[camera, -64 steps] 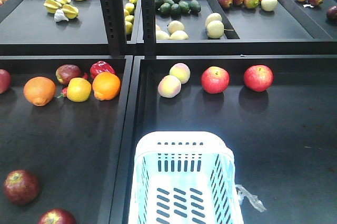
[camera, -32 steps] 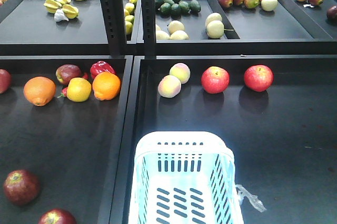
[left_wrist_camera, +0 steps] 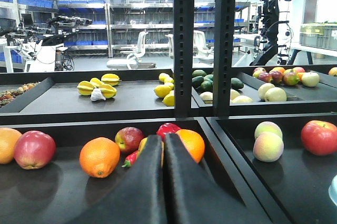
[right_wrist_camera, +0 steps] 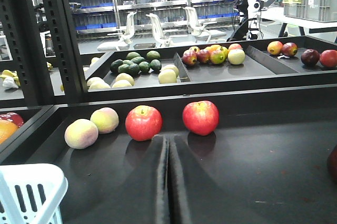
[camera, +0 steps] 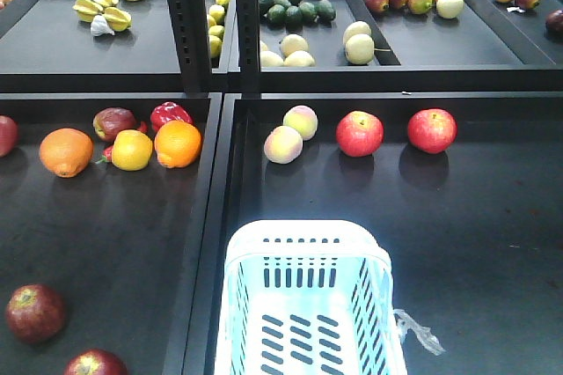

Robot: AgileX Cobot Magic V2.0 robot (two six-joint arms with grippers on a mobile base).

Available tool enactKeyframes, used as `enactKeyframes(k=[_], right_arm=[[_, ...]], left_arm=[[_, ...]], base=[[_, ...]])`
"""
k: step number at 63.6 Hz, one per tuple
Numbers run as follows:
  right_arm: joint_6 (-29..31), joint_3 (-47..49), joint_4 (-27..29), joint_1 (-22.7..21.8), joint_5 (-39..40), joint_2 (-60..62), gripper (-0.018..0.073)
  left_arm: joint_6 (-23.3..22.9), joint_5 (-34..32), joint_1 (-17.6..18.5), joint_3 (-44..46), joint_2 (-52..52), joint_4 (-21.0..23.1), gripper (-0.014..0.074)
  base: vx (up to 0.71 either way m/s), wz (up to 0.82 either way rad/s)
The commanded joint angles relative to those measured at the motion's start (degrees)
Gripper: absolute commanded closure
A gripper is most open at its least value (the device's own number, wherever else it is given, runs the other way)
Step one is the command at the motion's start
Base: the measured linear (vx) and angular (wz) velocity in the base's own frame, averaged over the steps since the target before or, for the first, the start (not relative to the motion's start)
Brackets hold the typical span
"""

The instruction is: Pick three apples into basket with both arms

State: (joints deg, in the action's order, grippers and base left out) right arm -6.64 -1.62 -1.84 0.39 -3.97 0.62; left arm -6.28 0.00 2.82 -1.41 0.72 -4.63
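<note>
The pale blue-white basket [camera: 308,238] stands empty at the front centre, and its corner shows in the right wrist view [right_wrist_camera: 29,184]. Two dark red apples [camera: 35,312] [camera: 95,363] lie front left. A third, with a yellow-green patch [camera: 114,122] [left_wrist_camera: 129,139], sits among the oranges. Two brighter red apples [camera: 359,133] [camera: 431,129] lie beyond the basket. My left gripper [left_wrist_camera: 163,137] is shut and empty, pointing at the orange group. My right gripper [right_wrist_camera: 168,138] is shut and empty, well back from the red apples [right_wrist_camera: 143,122] [right_wrist_camera: 200,116]. Neither arm shows in the front view.
Two oranges [camera: 66,151] [camera: 178,143], a yellow apple [camera: 132,150] and a red pepper [camera: 170,113] crowd the left tray. Two peaches [camera: 283,143] [camera: 301,121] lie left of the red apples. A raised divider [camera: 211,216] separates the trays. A black post [camera: 186,18] and upper fruit shelf stand behind.
</note>
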Motion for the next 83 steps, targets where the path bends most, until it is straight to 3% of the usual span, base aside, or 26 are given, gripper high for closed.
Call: enactKeyframes(k=[1,12,28,38,54,63,83], right_arm=[[-0.07,-0.83,-0.64,-0.39,4.29,0.60,0.0568],[-0.07,-0.83,-0.64,-0.39,4.29,0.60,0.0568],[-0.07,-0.83,-0.64,-0.39,4.29,0.60,0.0568],[-0.07,-0.83,-0.64,-0.39,4.29,0.60,0.0568],[-0.07,-0.83,-0.64,-0.39,4.29,0.60,0.0568],[-0.07,-0.83,-0.64,-0.39,4.29,0.60,0.0568],[-0.07,-0.83,-0.64,-0.39,4.29,0.60,0.0568]], left_arm=[[-0.48,-4.92,-0.11,-0.78,0.84,1.33,0.0603],[-0.48,-3.53,-0.11,2.42,0.64,1.23,0.0603],[-0.27,6.23,-0.11,13.08,-6.91,5.68,0.0603],[1.97,18.25,-0.11,24.53,-16.39,5.61,0.0603],[12.15,37.79,-0.11,41.93,-30.53,5.66,0.0603],[15.90,46.76,-0.11,46.89,-35.38,5.66,0.0603],[16.96,48.47,-0.11,47.05,-36.40,3.92,0.0572]], base=[[0.00,0.00],[0.00,0.00],[0.00,0.00],[0.00,0.00],[0.00,0.00],[0.00,0.00],[0.00,0.00]])
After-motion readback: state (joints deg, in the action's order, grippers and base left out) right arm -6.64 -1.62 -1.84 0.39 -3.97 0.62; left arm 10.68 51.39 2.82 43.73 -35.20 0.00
